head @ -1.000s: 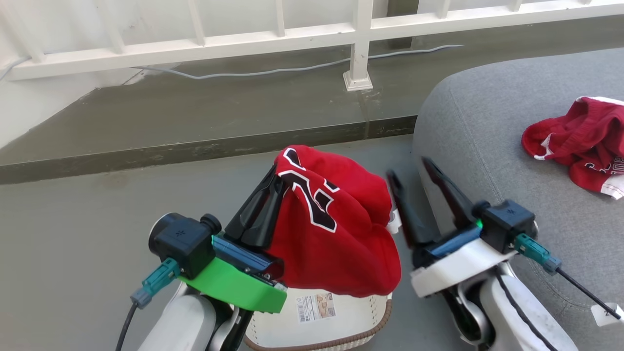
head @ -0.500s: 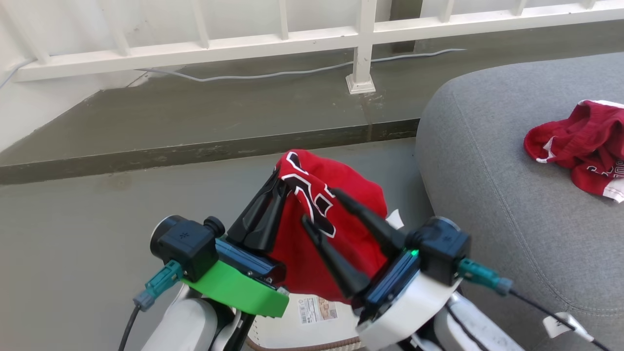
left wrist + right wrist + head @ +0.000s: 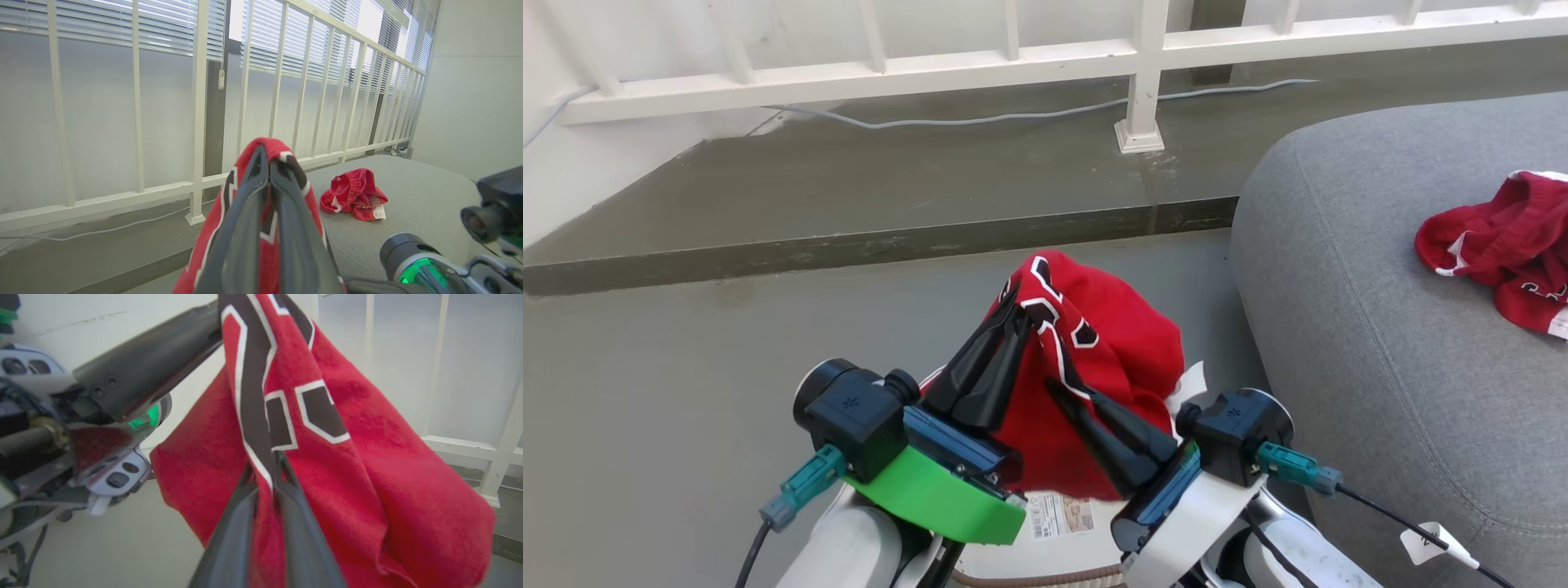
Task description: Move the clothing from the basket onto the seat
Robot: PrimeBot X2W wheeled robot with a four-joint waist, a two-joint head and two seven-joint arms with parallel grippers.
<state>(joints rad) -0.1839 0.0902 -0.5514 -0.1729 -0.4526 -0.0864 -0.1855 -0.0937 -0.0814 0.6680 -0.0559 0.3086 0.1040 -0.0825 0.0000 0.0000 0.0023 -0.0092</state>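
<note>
While the red jersey (image 3: 1127, 351) hangs bunched above the basket (image 3: 1045, 555) at the bottom middle of the head view, the left tool (image 3: 1015, 314) is clamped on its top fold. The right tool (image 3: 1058, 385) is closed on the cloth lower down. The grey seat (image 3: 1339, 310) fills the right of the frame, so the carry must go rightward, and the right tool is the nearer one. A second red garment (image 3: 1503, 261) lies on the seat at the far right edge.

From the left wrist, the left tool's fingers meet on the jersey's top fold, with the seat beyond to the right.

From the right wrist, the right tool pinches a fold under the black numeral. The jersey hangs from the left tool at upper left.
</note>
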